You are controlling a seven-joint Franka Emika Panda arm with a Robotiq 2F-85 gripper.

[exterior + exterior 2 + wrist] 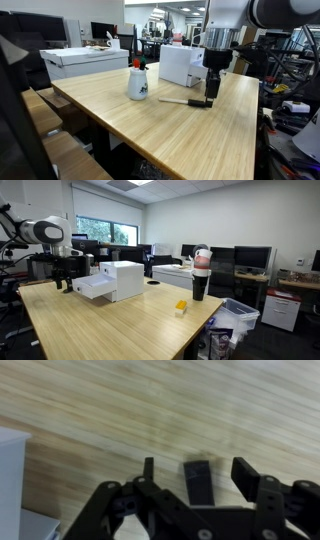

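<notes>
My gripper (211, 97) hangs low over the wooden table (150, 130), right next to a white box (180, 66). It also shows in an exterior view (63, 283). In the wrist view the gripper (197, 468) is open, and the black end of a slim stick-like object (198, 486) lies on the table between the two fingers. The fingers do not touch it. In an exterior view the same object (183, 101) lies flat, with its pale handle pointing away from the gripper.
A white mug (138, 83) with small items in it stands on the table. The white box (115, 280) has an open tray at its front. A small yellow item (181, 307) and a dark cup (200, 282) are near the far table edge. Desks and monitors surround the table.
</notes>
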